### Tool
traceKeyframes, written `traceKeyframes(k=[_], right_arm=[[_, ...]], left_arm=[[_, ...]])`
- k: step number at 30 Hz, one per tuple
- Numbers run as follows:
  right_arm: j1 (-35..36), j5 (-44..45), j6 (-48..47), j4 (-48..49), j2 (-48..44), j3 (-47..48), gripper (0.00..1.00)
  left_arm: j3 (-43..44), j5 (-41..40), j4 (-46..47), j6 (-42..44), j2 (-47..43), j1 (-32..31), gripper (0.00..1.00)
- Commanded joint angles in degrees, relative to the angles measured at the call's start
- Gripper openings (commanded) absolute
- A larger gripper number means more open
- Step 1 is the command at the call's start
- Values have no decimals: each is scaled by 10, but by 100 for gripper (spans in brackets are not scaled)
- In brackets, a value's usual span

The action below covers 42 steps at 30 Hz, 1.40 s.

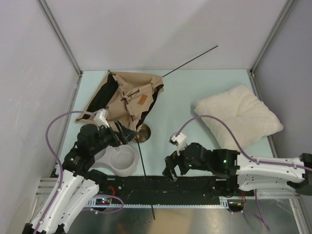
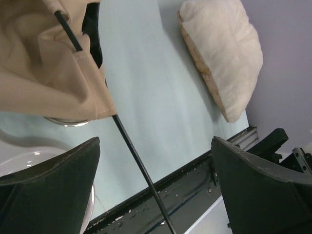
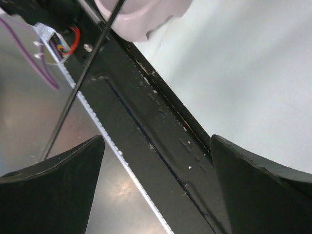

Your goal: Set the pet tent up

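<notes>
Partly inside the slumped pet tent (image 1: 131, 97), its thin black pole (image 1: 143, 165)

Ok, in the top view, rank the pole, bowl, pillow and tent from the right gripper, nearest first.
1. The pole, just left of the right gripper.
2. The bowl, further left, beyond the pole.
3. The pillow, back right, and the tent, back left: too close to call.
</notes>
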Motion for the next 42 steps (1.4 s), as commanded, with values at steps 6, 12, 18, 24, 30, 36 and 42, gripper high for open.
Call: traceKeyframes(k=[6, 12, 18, 24, 30, 36, 42], right_arm=[[45, 116, 35, 60, 92, 40, 94], [46, 120, 40, 80, 109, 44, 93], [45, 124, 43, 90, 122, 44, 94], [45, 131, 51, 92, 128, 44, 93], [45, 138, 54, 85, 125, 44, 94], [47, 136, 44, 86, 114, 44, 98], [51, 128, 23, 108, 98, 41, 99]], left_arm=[[-69, -27, 9, -7, 5, -56, 96], [-111, 5, 24, -12, -3, -82, 78], [-139, 11, 61, -42, -11, -90, 64], [-158, 5, 90, -56, -9, -98, 54], [-157, -1, 114, -69, 7, -106, 51], [-146, -3, 147, -88, 30, -123, 50], [-134, -24, 166, -103, 47, -142, 37]])
